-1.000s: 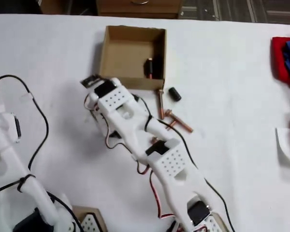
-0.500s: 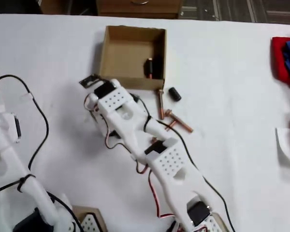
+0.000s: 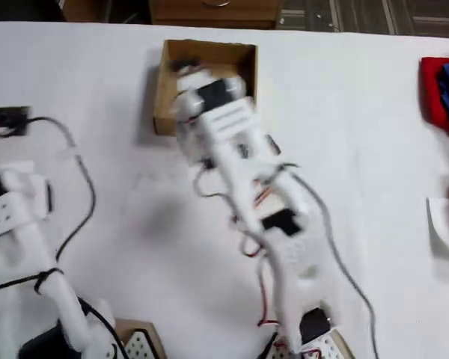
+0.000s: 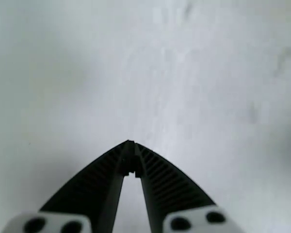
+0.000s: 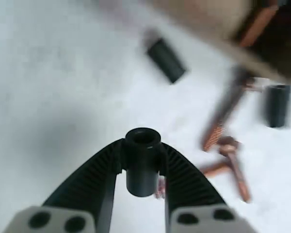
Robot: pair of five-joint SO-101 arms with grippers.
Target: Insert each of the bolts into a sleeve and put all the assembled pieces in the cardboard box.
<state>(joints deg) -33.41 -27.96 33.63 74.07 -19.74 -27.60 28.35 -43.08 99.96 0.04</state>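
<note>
Black sleeve (image 5: 142, 171) stands upright, pinched in the right gripper (image 5: 142, 151), with copper bolts (image 5: 236, 174) nearby.

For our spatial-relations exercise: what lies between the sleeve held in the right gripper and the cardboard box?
In the right wrist view, a loose black sleeve and copper bolts lie between the held sleeve and the cardboard box.

You count three black sleeves (image 5: 166, 59) and one cardboard box (image 3: 160, 93). You make out at least three copper bolts (image 5: 236, 170); motion blur prevents a firmer count of these.
</note>
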